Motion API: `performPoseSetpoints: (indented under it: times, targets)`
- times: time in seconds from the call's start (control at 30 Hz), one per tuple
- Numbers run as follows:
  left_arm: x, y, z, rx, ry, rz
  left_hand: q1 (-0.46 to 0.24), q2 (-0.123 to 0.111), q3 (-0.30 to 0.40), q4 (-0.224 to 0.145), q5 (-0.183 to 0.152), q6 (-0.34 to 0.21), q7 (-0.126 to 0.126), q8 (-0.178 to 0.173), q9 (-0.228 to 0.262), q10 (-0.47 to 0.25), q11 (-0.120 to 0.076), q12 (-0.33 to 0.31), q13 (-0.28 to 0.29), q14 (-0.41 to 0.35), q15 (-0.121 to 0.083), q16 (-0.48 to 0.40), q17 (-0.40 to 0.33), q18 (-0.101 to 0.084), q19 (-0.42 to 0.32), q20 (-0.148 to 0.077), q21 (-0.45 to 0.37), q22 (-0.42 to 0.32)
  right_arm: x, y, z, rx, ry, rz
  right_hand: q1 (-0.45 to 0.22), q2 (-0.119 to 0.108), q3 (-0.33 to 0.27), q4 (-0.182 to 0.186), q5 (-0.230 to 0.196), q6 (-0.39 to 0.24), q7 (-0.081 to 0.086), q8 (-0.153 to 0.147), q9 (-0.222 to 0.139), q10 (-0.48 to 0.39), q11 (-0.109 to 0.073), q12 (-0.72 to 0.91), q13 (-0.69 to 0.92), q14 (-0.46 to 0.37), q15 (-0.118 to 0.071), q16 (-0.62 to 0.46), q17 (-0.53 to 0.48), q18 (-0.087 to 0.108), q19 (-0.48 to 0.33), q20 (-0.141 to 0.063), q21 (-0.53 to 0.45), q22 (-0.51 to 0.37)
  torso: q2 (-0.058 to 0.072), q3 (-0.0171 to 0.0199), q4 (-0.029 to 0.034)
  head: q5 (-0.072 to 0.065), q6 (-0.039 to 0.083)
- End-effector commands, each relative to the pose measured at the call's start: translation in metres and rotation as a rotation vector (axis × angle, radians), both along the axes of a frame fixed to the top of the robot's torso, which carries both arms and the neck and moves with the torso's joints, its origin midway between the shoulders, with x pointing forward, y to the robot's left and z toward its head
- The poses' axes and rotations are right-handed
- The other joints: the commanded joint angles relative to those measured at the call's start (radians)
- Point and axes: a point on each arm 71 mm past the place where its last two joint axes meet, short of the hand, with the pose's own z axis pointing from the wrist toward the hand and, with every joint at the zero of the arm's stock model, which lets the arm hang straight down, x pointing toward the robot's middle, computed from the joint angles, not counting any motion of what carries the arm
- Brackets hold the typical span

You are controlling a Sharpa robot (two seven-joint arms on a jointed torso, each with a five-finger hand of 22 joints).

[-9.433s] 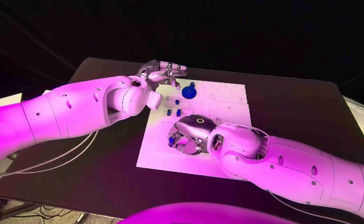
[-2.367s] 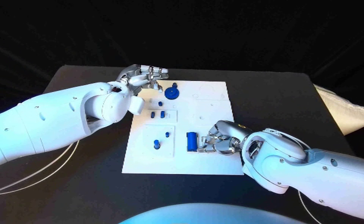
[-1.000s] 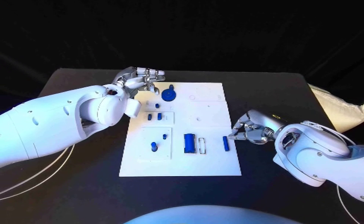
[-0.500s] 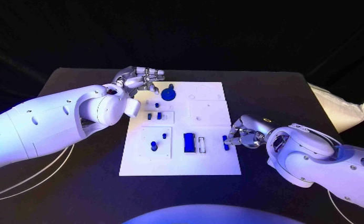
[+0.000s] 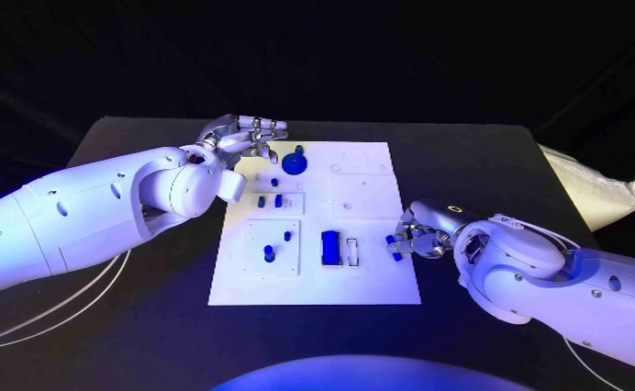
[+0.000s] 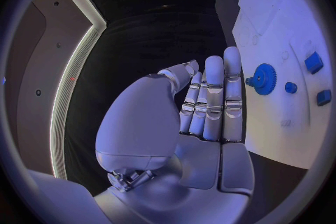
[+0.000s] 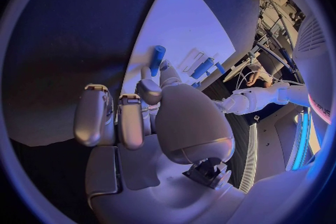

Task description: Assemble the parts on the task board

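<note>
The white task board (image 5: pixel 364 198) lies in the middle of the black table. On it are a blue gear (image 5: pixel 294 166), a blue block (image 5: pixel 328 247) and several small blue pegs (image 5: pixel 269 200). My right hand (image 5: pixel 424 233) is at the board's right edge and pinches a small blue peg (image 5: pixel 393 246) between thumb and fingers; the peg's tip (image 7: pixel 157 57) sticks out past the right hand (image 7: pixel 150 109) over the board (image 7: pixel 182 28). My left hand (image 5: pixel 246 138) hovers by the board's far left corner and holds nothing. Its fingers (image 6: pixel 213 101) are straight, beside the gear (image 6: pixel 264 78).
A narrow white slot (image 5: pixel 352 251) lies next to the blue block. Square insets mark the board (image 6: pixel 280 39), some holding small blue parts (image 6: pixel 313 61). Black table surface surrounds the board on all sides; a pale cloth (image 5: pixel 596 194) lies off the table's right edge.
My right hand has moved right from the middle of the board to the board's right edge and closed its fingers on the small blue peg lying there. The left hand has stayed put.
</note>
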Motion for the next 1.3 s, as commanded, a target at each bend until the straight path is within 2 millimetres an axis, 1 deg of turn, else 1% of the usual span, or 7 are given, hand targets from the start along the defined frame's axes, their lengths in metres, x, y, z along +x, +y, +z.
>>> performPoseSetpoints:
  times: [0.03,0.4,0.73,0.9,1.0,1.1,1.3]
  targets:
    - [0.000,-0.002,0.001,-0.006,-0.006,-0.018,-0.010,0.003,-0.002,-0.004,0.003,-0.009,0.002,0.004,0.001,-0.008,-0.001,0.006,-0.001,-0.001,0.003,0.003,-0.001,0.019,-0.006,0.001,-0.006,0.001,-0.002,0.003,-0.005,-0.133,-0.020,0.055,0.022,-0.001,0.016,-0.006,-0.041,0.012,0.000,-0.007,-0.002,-0.004,-0.006,-0.008,-0.002,0.062,-0.003,-0.006,0.053,-0.005,-0.003,-0.004,-0.004,0.000,0.000,-0.0001,0.0017,0.000,-0.002]
    - [0.000,-0.002,0.001,-0.006,-0.005,-0.018,-0.010,0.003,-0.002,-0.004,0.003,-0.009,0.002,0.004,0.001,-0.008,-0.001,0.006,-0.001,-0.001,0.003,0.003,-0.001,0.019,-0.006,0.001,-0.006,0.001,-0.003,0.011,-0.011,-0.227,-0.014,0.116,0.076,-0.001,0.070,-0.035,-0.063,0.022,-0.004,-0.017,-0.002,-0.006,-0.010,-0.019,-0.005,0.062,-0.006,-0.008,0.052,-0.005,-0.002,-0.006,-0.005,0.001,0.000,-0.0001,-0.0006,0.003,-0.005]
    - [0.000,-0.003,0.000,-0.006,-0.004,-0.020,-0.010,0.003,-0.002,-0.006,0.003,-0.009,0.002,0.006,0.001,-0.009,-0.001,0.008,-0.001,-0.002,0.003,0.004,-0.002,0.019,-0.006,0.001,-0.006,0.001,-0.004,0.012,-0.011,-0.221,-0.013,0.113,0.089,-0.026,0.167,-0.056,0.053,0.037,-0.006,-0.031,0.000,-0.002,-0.013,-0.028,-0.005,0.064,-0.008,-0.006,0.058,-0.006,0.001,-0.009,-0.004,0.007,-0.001,-0.0011,0.0010,0.002,-0.008]
    - [0.000,-0.003,0.000,-0.006,-0.003,-0.020,-0.010,0.003,-0.002,-0.006,0.003,-0.009,0.002,0.006,0.001,-0.009,-0.001,0.008,-0.001,-0.002,0.002,0.004,-0.002,0.019,-0.006,0.001,-0.006,0.001,-0.005,0.013,-0.007,-0.112,-0.013,0.068,0.041,-0.037,0.227,-0.025,0.133,0.042,-0.008,-0.041,0.000,0.014,-0.016,-0.016,0.007,0.067,-0.008,0.004,0.073,-0.009,0.010,-0.010,0.007,0.026,-0.001,-0.0009,0.0008,0.001,-0.007]
    - [0.000,-0.003,0.000,-0.006,-0.003,-0.021,-0.009,0.003,-0.002,-0.007,0.003,-0.010,0.002,0.006,0.001,-0.009,-0.001,0.009,-0.001,-0.002,0.002,0.004,-0.002,0.019,-0.006,0.001,-0.006,0.001,-0.007,0.013,-0.003,-0.018,-0.004,0.031,0.022,-0.042,0.261,-0.010,0.155,0.047,-0.010,-0.044,0.002,0.021,-0.016,-0.009,0.015,0.069,-0.010,0.008,0.079,-0.010,0.011,-0.011,0.009,0.029,-0.001,-0.0016,0.0014,0.000,-0.006]
    - [0.000,-0.003,0.000,-0.006,-0.003,-0.020,-0.009,0.003,-0.002,-0.007,0.003,-0.010,0.002,0.006,0.001,-0.009,-0.001,0.009,-0.001,-0.002,0.002,0.004,-0.002,0.019,-0.006,0.001,-0.006,0.001,-0.006,0.011,0.001,0.110,0.021,-0.025,-0.009,-0.041,0.302,0.019,0.117,0.062,-0.016,-0.043,0.006,0.044,-0.019,0.025,0.044,0.072,-0.014,0.019,0.093,-0.013,0.019,-0.013,0.019,0.046,-0.001,-0.0019,0.0007,0.002,-0.006]
    - [-0.001,-0.003,0.000,-0.006,-0.003,-0.020,-0.009,0.003,-0.002,-0.007,0.003,-0.010,0.002,0.006,0.001,-0.009,-0.001,0.009,-0.001,-0.002,0.002,0.004,-0.002,0.019,-0.006,0.001,-0.006,0.001,-0.006,0.011,0.010,0.270,0.037,-0.096,-0.033,-0.056,0.345,0.030,0.126,0.070,-0.017,-0.044,0.011,0.053,-0.021,0.036,0.058,0.073,-0.016,0.023,0.098,-0.014,0.021,-0.016,0.023,0.052,-0.001,-0.0013,0.0010,0.000,-0.006]
